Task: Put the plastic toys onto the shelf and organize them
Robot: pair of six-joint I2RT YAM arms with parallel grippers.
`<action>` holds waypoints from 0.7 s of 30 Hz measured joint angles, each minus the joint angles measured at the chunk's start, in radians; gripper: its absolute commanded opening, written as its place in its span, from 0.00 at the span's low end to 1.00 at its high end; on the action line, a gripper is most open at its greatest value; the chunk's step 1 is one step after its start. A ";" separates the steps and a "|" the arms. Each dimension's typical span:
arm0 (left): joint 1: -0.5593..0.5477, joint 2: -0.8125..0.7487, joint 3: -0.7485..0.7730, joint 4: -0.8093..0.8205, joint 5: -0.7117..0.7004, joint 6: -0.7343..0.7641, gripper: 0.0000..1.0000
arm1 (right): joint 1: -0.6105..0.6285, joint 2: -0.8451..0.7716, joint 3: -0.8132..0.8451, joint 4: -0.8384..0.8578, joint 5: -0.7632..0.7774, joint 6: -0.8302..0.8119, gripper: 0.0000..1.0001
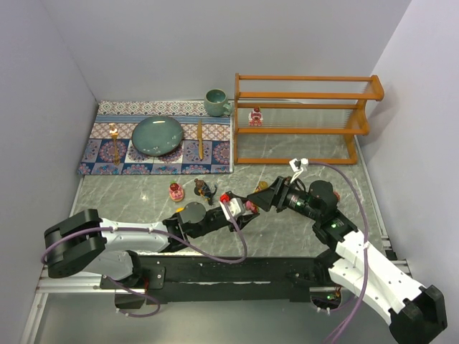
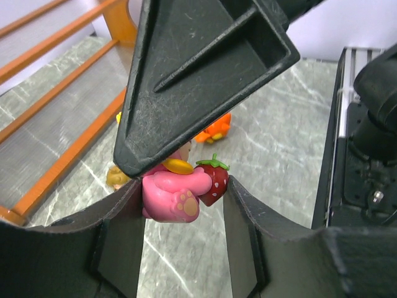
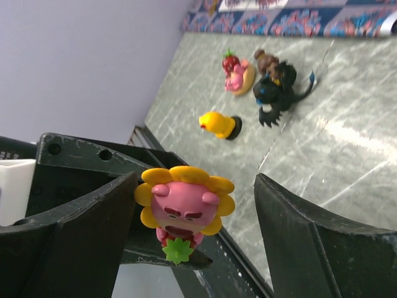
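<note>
A pink bear figurine with yellow petals (image 3: pixel 185 208) and a strawberry hangs above the table centre. My left gripper (image 2: pixel 183 194) is shut on its body (image 2: pixel 169 194), strawberry against one finger. My right gripper (image 3: pixel 195 186) is open around the same bear, one finger close beside it and a wide gap on the other side. In the top view the two grippers meet, left (image 1: pixel 242 208) and right (image 1: pixel 258 200). One pink toy (image 1: pixel 255 117) stands on the middle tier of the orange-brown shelf (image 1: pixel 301 130). A pink toy (image 1: pixel 176 191) and a dark spiky creature (image 1: pixel 205 190) lie on the table.
A yellow figure (image 3: pixel 218 124), a brown one (image 3: pixel 267 61) and an orange toy (image 2: pixel 214 130) lie near the grippers. A patterned mat (image 1: pixel 100 154) at the back left holds a teal plate (image 1: pixel 157 135), a mug (image 1: pixel 215 102) and wooden utensils (image 1: pixel 200 138).
</note>
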 measured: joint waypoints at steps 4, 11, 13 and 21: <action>0.000 0.000 0.000 -0.029 0.003 0.013 0.02 | 0.000 0.013 0.000 -0.008 -0.023 -0.011 0.67; 0.000 0.000 0.000 -0.044 0.010 0.027 0.24 | 0.000 0.002 0.002 -0.024 -0.031 -0.037 0.27; 0.000 0.000 0.000 -0.043 0.012 0.027 0.54 | 0.000 -0.006 0.004 -0.037 -0.029 -0.045 0.18; 0.001 -0.023 0.000 -0.072 0.001 -0.014 0.95 | -0.001 -0.027 0.058 -0.126 0.076 -0.144 0.11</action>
